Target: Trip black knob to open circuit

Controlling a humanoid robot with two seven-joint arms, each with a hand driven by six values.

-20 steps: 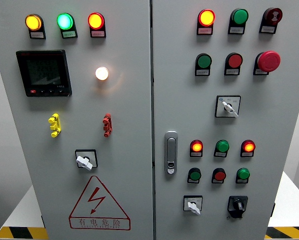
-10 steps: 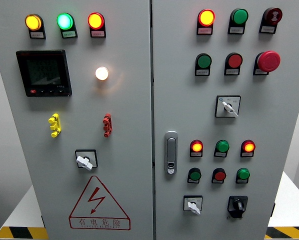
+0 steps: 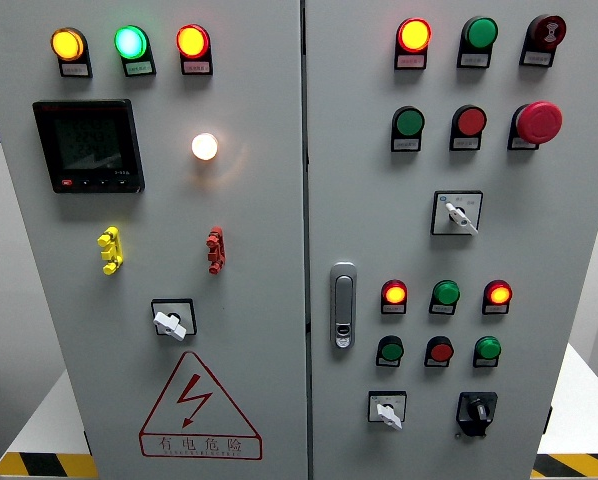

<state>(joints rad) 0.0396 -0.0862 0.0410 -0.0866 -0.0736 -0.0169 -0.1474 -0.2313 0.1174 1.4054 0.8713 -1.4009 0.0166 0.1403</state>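
The black knob (image 3: 476,410) is a rotary switch at the lower right of the grey cabinet's right door (image 3: 539,220). Its black handle points up and slightly left. Beside it to the left sits a white-handled selector (image 3: 387,410). Above it is a row of lamps, red (image 3: 394,294) glowing, green (image 3: 445,293) unlit and red (image 3: 498,293) glowing. Neither of my hands nor arms shows anywhere in the head view.
The left door carries three lit lamps at the top, a black meter (image 3: 89,146), a glowing white lamp (image 3: 204,146), yellow (image 3: 109,250) and red (image 3: 215,249) handles, a white selector (image 3: 170,321) and a warning triangle (image 3: 198,408). A door latch (image 3: 343,305) and red emergency button (image 3: 538,121) sit on the right door.
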